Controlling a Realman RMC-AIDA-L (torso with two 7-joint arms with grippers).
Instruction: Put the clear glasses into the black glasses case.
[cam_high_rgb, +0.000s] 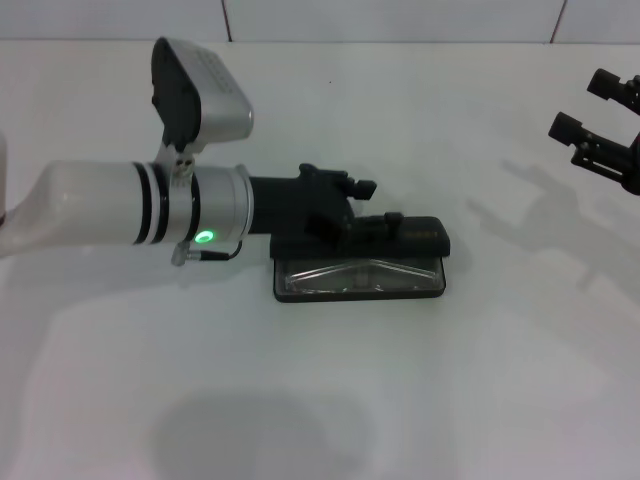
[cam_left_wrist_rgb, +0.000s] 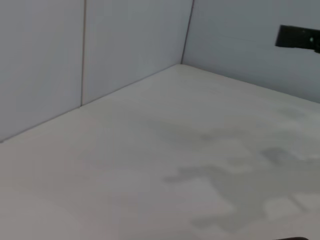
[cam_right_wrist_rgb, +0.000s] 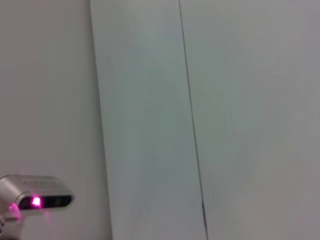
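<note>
Nearest the head camera, the left arm's white forearm reached in from the robot's left, and the left gripper (cam_high_rgb: 372, 222) at its tip sat over the hinge side of the black glasses case (cam_high_rgb: 425, 237), on or just above the raised lid; whether its fingers were spread or pinched on anything could not be told, since the black tool merged with the black lid. Directly below the gripper, on the near side, the clear glasses (cam_high_rgb: 360, 277) lay in the open tray of the case, long axis running left to right, parallel to the case and filling nearly its whole width. Which way the lens front faced could not be made out. So the placing looked done, and the step in hand seemed to be the close: the next move would call for tipping the lid forward over the glasses without catching an arm of the frame. Well off to the right and farther back, the right gripper (cam_high_rgb: 600, 128) hung parked, fingers apart.
</note>
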